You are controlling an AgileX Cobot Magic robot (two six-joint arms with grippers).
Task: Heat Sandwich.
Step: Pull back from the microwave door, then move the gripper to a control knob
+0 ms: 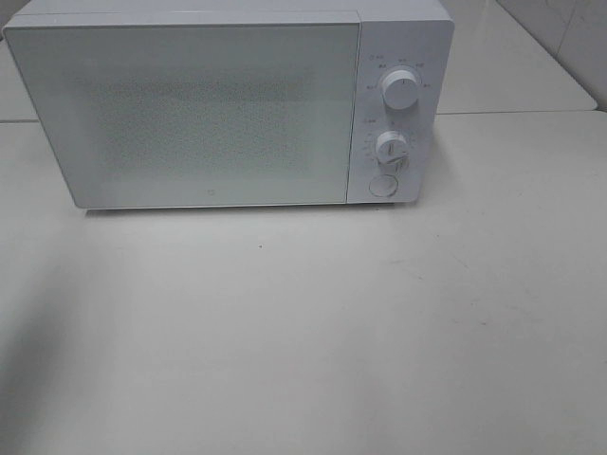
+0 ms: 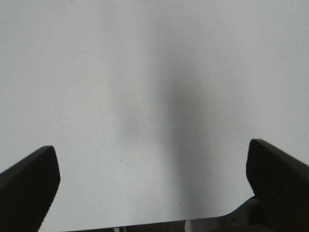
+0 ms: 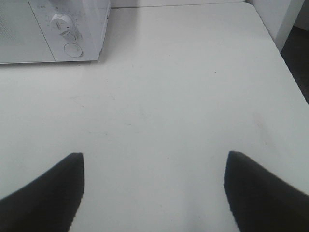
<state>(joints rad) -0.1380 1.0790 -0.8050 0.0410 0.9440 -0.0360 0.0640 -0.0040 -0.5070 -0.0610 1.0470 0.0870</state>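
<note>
The sandwich is out of view in all three views. A white microwave (image 1: 228, 104) stands at the back of the white table (image 1: 303, 332) with its door shut; its lower knob and round button also show in the right wrist view, on the microwave (image 3: 63, 29). Neither arm appears in the exterior high view. My left gripper (image 2: 154, 188) is open above bare table, its dark fingers (image 2: 29, 188) wide apart with nothing between them. My right gripper (image 3: 154, 193) is open too, hovering over the table to the front right of the microwave, holding nothing.
The microwave's control panel carries two knobs (image 1: 399, 90) and a round button (image 1: 383, 184). A seam between table tops (image 1: 522, 112) runs behind the microwave. The table's right edge (image 3: 285, 58) drops off to a dark floor.
</note>
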